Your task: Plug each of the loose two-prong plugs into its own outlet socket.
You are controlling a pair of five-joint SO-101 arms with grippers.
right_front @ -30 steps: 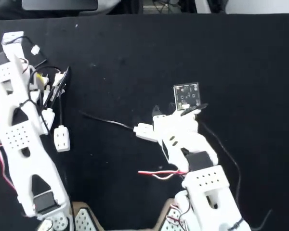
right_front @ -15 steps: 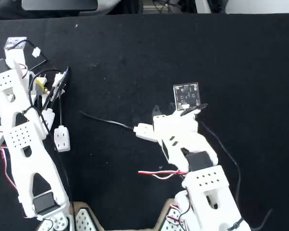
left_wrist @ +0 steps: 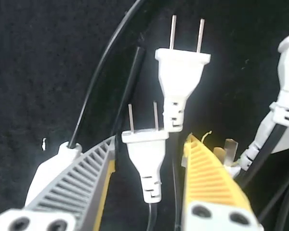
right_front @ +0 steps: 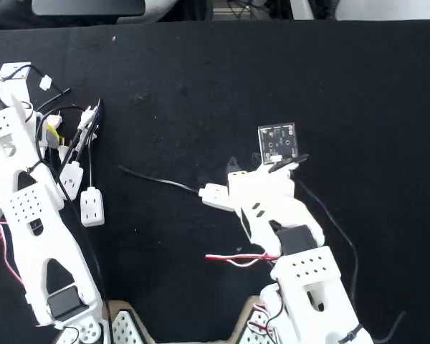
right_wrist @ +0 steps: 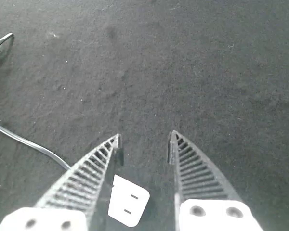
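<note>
Two white two-prong plugs lie on the black cloth with their prongs pointing away from my left gripper (left_wrist: 150,140). The nearer plug (left_wrist: 144,151) sits between the grey and yellow fingers (left_wrist: 209,178), which stand open around it without pressing it. The farther plug (left_wrist: 183,72) lies just beyond it. In the high view these plugs (right_front: 87,117) are at the far left, with two white outlet sockets (right_front: 92,206) (right_front: 71,176) nearer the front. My right gripper (right_wrist: 145,135) is open over a third white socket (right_wrist: 128,199), seen mid-table (right_front: 213,195).
Black cables (left_wrist: 106,72) run beside the plugs and tangle around the left arm's wrist (right_front: 54,132). One thin black cable (right_front: 154,179) trails from the middle socket towards the left. A white cable fitting (left_wrist: 286,96) lies close beside the left gripper.
The left arm has swung slightly towards the table's left edge and drawn back, so its gripper now frames the nearer plug. The right arm and the middle socket have not moved.
</note>
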